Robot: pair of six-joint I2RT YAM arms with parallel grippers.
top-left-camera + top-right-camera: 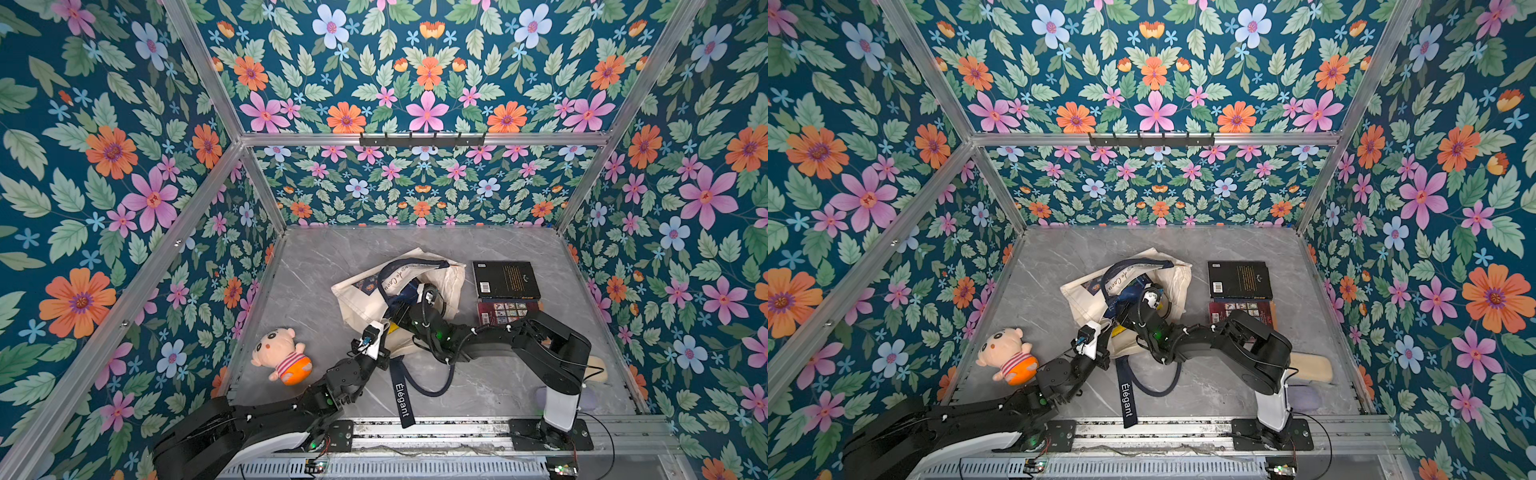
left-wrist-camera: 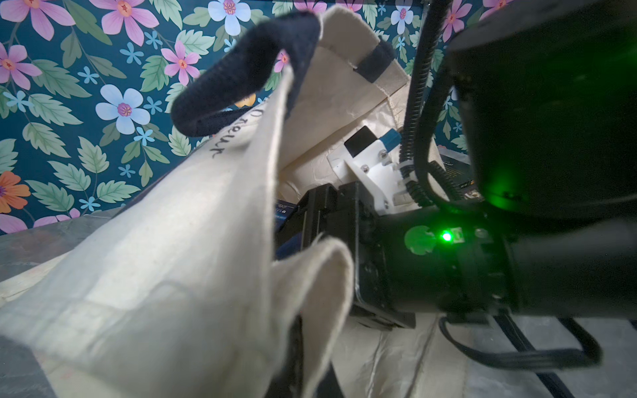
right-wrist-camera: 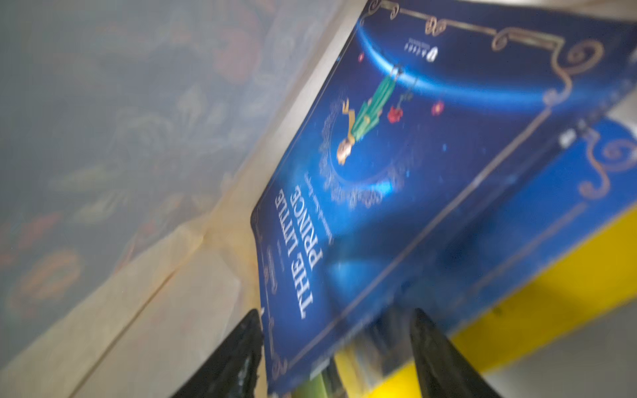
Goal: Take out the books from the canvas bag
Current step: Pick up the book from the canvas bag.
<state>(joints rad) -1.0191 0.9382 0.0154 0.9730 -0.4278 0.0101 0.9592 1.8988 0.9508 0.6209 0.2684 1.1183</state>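
Inside the cream canvas bag [image 1: 357,301] with navy strap handles, my right gripper [image 3: 336,355] has its jaws spread and straddles the near corner of a glossy dark blue paperback [image 3: 396,155] lying over a bright yellow book [image 3: 558,272]. The paperback's long axis slants away from the fingertips, deeper into the bag, so I judge a straight pull-back suits. My left gripper [image 1: 380,332], pressed together, appears to pinch the bag's near rim. A black paperback [image 1: 505,279] already lies outside, beside the bag.

The left arm [image 1: 291,409] and right arm [image 1: 552,345] are matte black, white-shelled nearest the aluminium rail [image 1: 432,432]. Green lights [image 2: 446,236] glow on joints; corrugated black cable [image 2: 417,103] passes a screwed white bracket [image 2: 372,165]; black fingers [image 3: 441,358] taper.
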